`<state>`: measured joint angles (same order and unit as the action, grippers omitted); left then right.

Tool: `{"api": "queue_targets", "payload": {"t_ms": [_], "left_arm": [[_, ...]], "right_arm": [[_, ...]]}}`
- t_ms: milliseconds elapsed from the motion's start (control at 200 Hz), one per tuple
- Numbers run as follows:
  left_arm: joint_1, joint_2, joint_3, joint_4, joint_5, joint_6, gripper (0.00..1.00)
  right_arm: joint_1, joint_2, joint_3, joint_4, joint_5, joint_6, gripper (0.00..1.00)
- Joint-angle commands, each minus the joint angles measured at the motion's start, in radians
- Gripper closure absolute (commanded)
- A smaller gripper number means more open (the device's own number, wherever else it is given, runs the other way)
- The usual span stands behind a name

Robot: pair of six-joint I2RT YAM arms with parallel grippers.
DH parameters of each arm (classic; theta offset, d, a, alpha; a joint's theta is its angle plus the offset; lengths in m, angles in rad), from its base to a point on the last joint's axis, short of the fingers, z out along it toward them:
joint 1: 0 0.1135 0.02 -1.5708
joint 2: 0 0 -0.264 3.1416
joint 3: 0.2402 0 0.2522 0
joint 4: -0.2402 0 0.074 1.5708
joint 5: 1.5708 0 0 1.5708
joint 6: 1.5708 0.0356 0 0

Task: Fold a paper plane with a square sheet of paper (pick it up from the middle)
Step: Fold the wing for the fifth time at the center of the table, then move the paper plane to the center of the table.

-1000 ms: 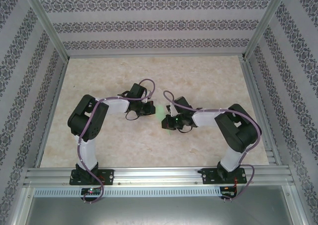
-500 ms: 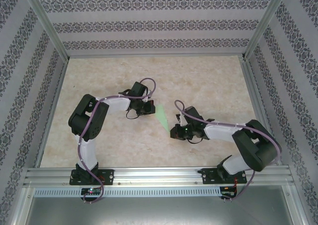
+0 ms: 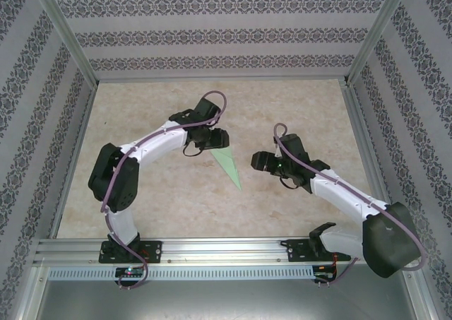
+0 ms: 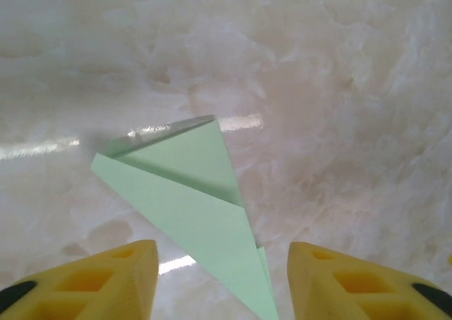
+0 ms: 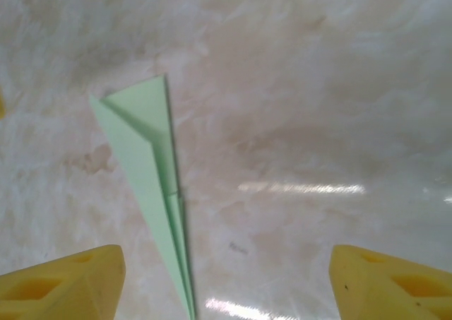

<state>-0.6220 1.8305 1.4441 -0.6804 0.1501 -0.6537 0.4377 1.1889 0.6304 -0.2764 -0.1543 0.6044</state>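
The square sheet of paper now has the shape of a narrow pale green paper plane (image 3: 227,164), lying on the marble table top with its sharp point toward the near edge. My left gripper (image 3: 216,140) hovers at the plane's wide far end, open. In the left wrist view the plane (image 4: 191,200) runs down between the yellow fingers (image 4: 92,281) without touching them. My right gripper (image 3: 256,162) stands open to the right of the plane, apart from it. In the right wrist view the plane (image 5: 145,157) lies near the left finger (image 5: 63,281).
The marble table top (image 3: 176,200) is bounded by an aluminium frame rail (image 3: 226,249) at the near edge and patterned walls (image 3: 212,37) on three sides.
Both grippers have opened and let go of the paper plane, which now lies on the table. The right arm has drawn back to the right; the left gripper has shifted slightly farther away.
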Motion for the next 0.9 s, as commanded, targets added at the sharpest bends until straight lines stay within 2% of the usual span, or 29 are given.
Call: {"api": "queue_targets", "payload": {"t_ms": [0, 160, 495, 759, 894], "left_arm": [[-0.071, 0.018, 0.064, -0.208, -0.186, -0.082, 0.43], [-0.155, 0.121, 0.171, -0.308, -0.291, -0.16, 0.4], [-0.197, 0.383, 0.437, -0.482, -0.289, -0.196, 0.4], [-0.198, 0.436, 0.481, -0.549, -0.311, -0.245, 0.41], [-0.199, 0.447, 0.488, -0.543, -0.299, -0.245, 0.36]], "right_arm": [[-0.046, -0.015, -0.024, 0.04, 0.058, 0.017, 0.18], [-0.103, 0.016, -0.049, 0.07, -0.019, 0.01, 0.11], [-0.124, 0.049, -0.077, 0.08, -0.028, -0.036, 0.07], [-0.147, 0.077, -0.078, 0.085, -0.06, -0.061, 0.07], [-0.152, 0.081, -0.08, 0.093, -0.07, -0.064, 0.07]]}}
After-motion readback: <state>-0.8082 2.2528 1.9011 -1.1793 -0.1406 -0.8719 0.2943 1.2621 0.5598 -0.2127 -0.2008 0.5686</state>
